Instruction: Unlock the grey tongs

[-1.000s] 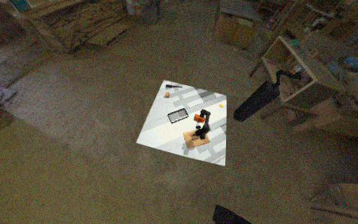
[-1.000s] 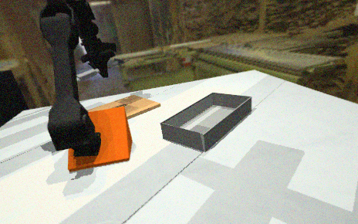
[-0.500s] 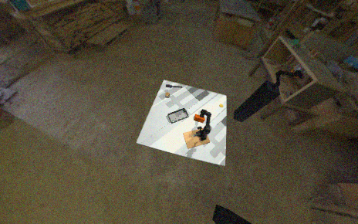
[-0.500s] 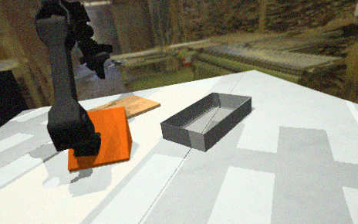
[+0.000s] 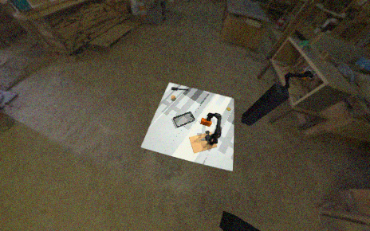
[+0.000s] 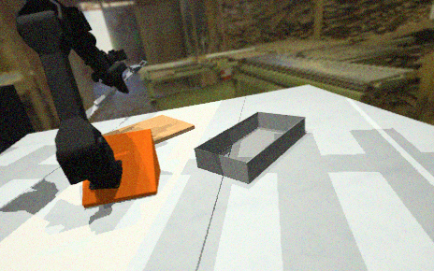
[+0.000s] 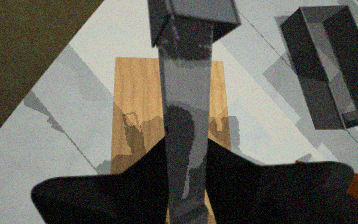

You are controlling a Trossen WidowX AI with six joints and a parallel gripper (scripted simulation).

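Grey tongs (image 7: 186, 100) hang clenched in the gripper (image 7: 187, 165) above the wooden board (image 7: 135, 100); lowering gently, tips angled down, should land them squarely, clear of the roasting tin (image 7: 325, 65).

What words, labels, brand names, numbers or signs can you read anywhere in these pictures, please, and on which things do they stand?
None: no readable text shows in any view.
The grey tongs held in the claw are unmarked.
The roasting tin, wooden board and orange block are blank.
The table has only plain grey stripes.
The background shelves and benches are too blurred to show any lettering.
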